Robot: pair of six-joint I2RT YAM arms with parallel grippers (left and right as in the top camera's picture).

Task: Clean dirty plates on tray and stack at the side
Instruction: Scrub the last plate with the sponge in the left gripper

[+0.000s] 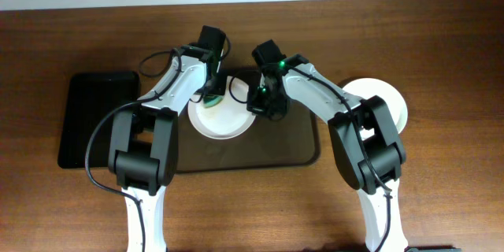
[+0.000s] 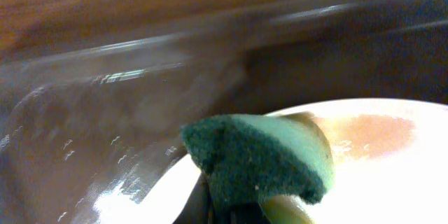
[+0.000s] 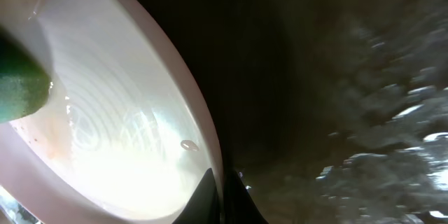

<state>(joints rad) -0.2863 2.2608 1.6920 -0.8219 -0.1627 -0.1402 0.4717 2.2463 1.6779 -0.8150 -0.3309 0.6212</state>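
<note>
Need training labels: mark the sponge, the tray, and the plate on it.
sponge [image 2: 252,161], left wrist view, dark green face.
tray [image 1: 272,153], overhead view, bare front part.
plate [image 1: 224,124], overhead view, near side.

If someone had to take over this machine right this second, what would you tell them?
Left gripper: shut on a green sponge, against the plate on the tray.
Right gripper: shut on that plate's rim, steadying it.
A second plate lies on the table, right of the tray; probably already cleaned.
Left to do: a brownish smear shows on the held plate; finish wiping, then stack it on the second plate.
</note>
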